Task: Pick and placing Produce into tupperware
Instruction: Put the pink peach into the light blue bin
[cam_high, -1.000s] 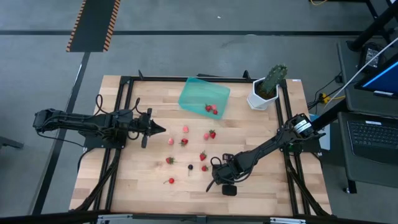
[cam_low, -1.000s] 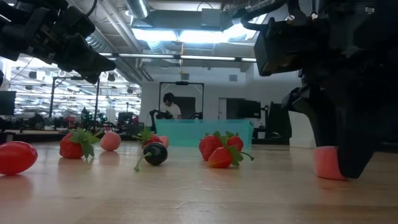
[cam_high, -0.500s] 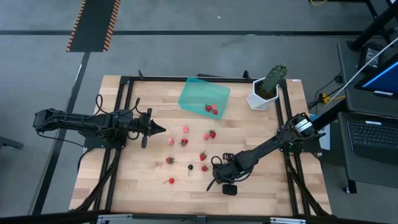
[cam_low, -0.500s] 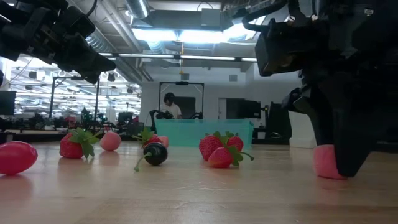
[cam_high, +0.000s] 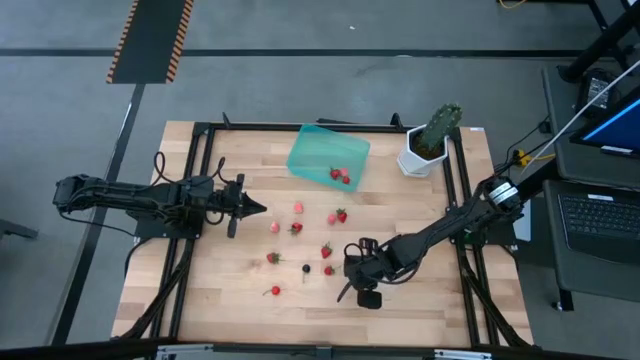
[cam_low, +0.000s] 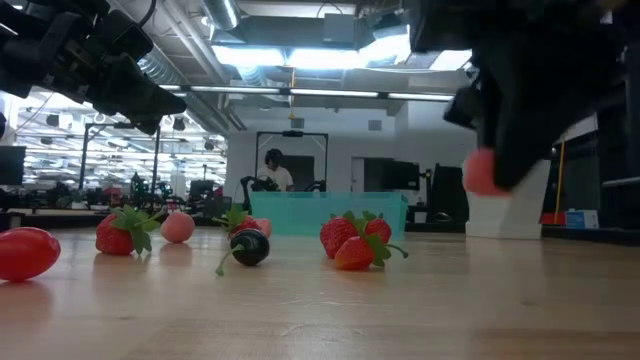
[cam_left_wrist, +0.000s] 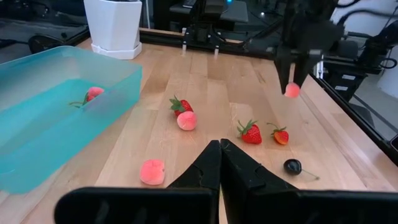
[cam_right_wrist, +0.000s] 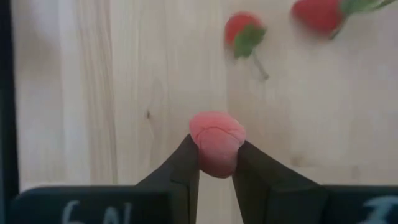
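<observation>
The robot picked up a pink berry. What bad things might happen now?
The right gripper pinches the pink berry only at the very ends of its fingers, above the table, so it might slip out and roll away. The teal tupperware is across the table, with strawberries lying in between; a low swing could knock them. The left gripper waits shut on its own side.

berries (cam_high: 297, 228) mid-table, plant pot (cam_high: 421, 156) by tupperware (cam_high: 327, 155)
</observation>
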